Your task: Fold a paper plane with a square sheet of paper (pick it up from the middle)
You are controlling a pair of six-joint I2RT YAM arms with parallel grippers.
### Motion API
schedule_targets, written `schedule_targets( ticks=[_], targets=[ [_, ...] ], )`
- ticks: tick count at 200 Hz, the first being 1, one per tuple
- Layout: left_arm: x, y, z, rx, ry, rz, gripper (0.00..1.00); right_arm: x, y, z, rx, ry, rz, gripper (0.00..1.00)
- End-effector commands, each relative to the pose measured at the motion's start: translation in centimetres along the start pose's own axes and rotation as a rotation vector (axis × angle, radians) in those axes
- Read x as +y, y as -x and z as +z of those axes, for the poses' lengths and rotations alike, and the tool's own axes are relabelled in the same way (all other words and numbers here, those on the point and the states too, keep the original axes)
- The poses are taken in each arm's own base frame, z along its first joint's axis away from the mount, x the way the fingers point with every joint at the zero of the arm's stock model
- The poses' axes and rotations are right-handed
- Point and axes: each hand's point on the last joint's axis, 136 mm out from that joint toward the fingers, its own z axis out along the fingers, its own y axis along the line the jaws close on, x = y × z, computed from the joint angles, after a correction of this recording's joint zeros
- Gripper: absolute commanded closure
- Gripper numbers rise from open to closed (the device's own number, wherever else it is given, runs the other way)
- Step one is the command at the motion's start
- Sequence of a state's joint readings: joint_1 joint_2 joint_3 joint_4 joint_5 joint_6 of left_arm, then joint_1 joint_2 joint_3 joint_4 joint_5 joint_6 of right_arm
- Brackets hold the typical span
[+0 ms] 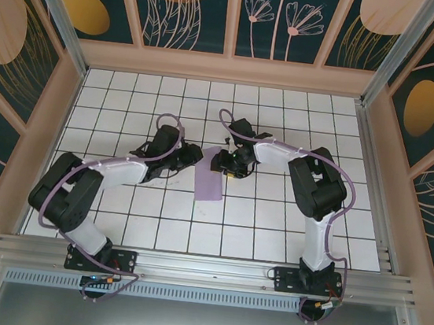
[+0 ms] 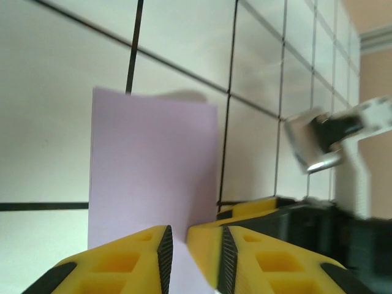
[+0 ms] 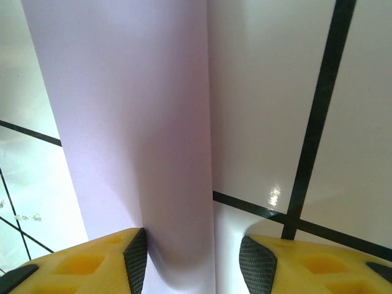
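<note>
The tabletop [image 1: 271,240] is white tile with a black grid, boxed in on the far, left and right sides by patterned panels [image 1: 189,4]. The left arm [image 1: 113,169] comes in from the near-left corner and the right arm [image 1: 313,186] from the near-right. Both reach to the middle, and their wrists end on either side of the paper.

The sheet of paper [image 1: 210,184] is pale lavender. It sits at the middle of the tabletop, about midway between the left and right edges. From above it reads as a narrow rectangle with its long side running near-to-far, not a full square, so it looks doubled over on itself. The near part lies flat on the tiles. The far end, by the grippers, is darker and looks lifted.

From above, the left gripper [image 1: 191,156] is at the paper's far-left corner. In the left wrist view the same gripper [image 2: 179,248] has yellow fingers [image 2: 116,263] over the sheet [image 2: 153,165]. There is a narrow slit between the black pads [image 2: 165,257], and lavender shows through it. The jaws are slightly apart. I can't tell if the pads touch the paper, but they don't pinch an edge.

From above, the right gripper [image 1: 231,164] is at the paper's far-right corner. In the right wrist view [image 3: 193,257] its jaws are clearly apart. The sheet [image 3: 135,122] bows upward there, and its long edge runs down into the gap. The picture-left pad [image 3: 136,254] is against the paper. The other pad [image 3: 257,263] is off it, over bare tile. It is not clamped.
</note>
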State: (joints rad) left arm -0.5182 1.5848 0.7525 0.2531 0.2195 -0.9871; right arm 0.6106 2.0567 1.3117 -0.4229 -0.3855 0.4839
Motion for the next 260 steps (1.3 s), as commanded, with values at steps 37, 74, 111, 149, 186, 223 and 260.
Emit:
schedule_targets(
  ticks=[37,74,111,149,186,223,260],
  targets=[
    [2.8,0.5,-1.9,-0.102,0.107,-0.065,0.68,-16.3,-8.0,9.6,0.185,-0.42,0.049,0.48],
    [2.3,0.2,-1.5,-0.081,0.077,-0.059,0.68,-16.4,-7.8,9.8,0.189,-0.422,0.047,0.47],
    [1.2,-0.5,-0.5,-0.032,0.009,-0.052,0.68,-16.7,-7.7,10.0,0.19,-0.437,0.042,0.46],
    [0.5,-1.4,0.4,0.031,-0.047,-0.048,0.7,-17.1,-7.9,10.3,0.199,-0.454,0.041,0.46],
    [0.2,-2.6,1.3,0.094,-0.074,-0.044,0.75,-17.7,-8.3,10.6,0.21,-0.475,0.036,0.46],
    [0.3,-3.7,2.4,0.152,-0.075,-0.042,0.8,-18.1,-8.5,10.8,0.217,-0.494,0.037,0.46],
    [1.2,-4.9,3.5,0.201,-0.052,-0.049,0.86,-18.2,-8.6,10.9,0.219,-0.505,0.042,0.46]
  ],
)
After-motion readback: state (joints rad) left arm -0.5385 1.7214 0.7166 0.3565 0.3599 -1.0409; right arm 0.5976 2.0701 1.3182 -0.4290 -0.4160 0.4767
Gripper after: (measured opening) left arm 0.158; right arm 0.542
